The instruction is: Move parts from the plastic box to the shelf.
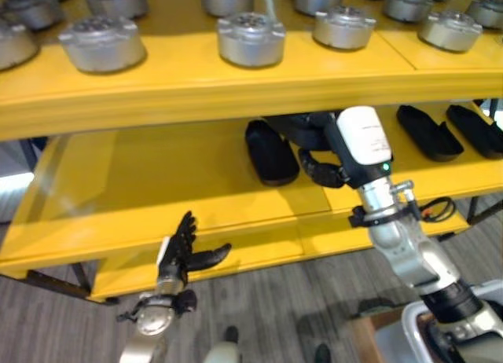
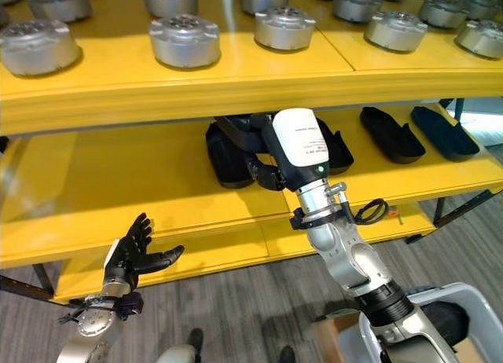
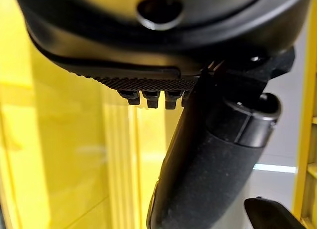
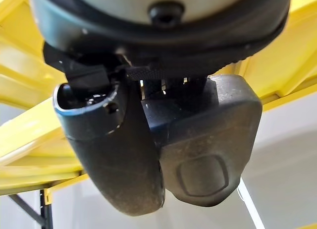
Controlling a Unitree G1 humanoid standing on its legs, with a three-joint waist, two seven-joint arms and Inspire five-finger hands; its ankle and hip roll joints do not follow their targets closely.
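My right hand (image 1: 318, 168) reaches in under the upper board, over the lower yellow shelf (image 1: 157, 182). In the right wrist view its thumb (image 4: 114, 154) presses against a black moulded part (image 4: 208, 149) held in the hand. Another black part (image 1: 269, 152) lies on the shelf just left of that hand. The white plastic box (image 2: 464, 294) sits at the lower right by my right arm. My left hand (image 1: 182, 249) hangs open in front of the shelf's front edge at the lower left, holding nothing, its thumb (image 3: 208, 179) held away from the straight fingers.
Two more black parts (image 1: 428, 131) (image 1: 475, 129) lie at the right end of the lower shelf. Several round silver parts (image 1: 250, 39) stand in rows on the upper shelf. The lower shelf's left half is bare yellow board. Grey floor lies below.
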